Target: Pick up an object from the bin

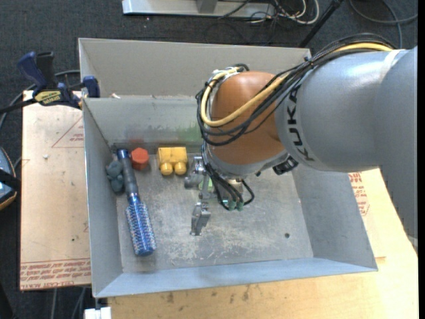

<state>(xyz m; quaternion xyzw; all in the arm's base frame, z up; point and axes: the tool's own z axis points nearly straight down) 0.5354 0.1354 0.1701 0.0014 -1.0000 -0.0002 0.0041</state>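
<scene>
The gripper (198, 219) hangs low over bare bin (265, 238) floor; whether it is spread or closed I cannot tell. Pickable things lie leftward: brush (137, 224) beside it, yellow block (172, 159) farther back, likely needing a sideways shift.

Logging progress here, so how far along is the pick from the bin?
Nothing looks picked yet: the blue hairbrush, red round piece and yellow block all lie on the bin floor. In hand: the gripper is low over bare floor beside them, carrying nothing visible. Left: grasp and lift one.
</scene>
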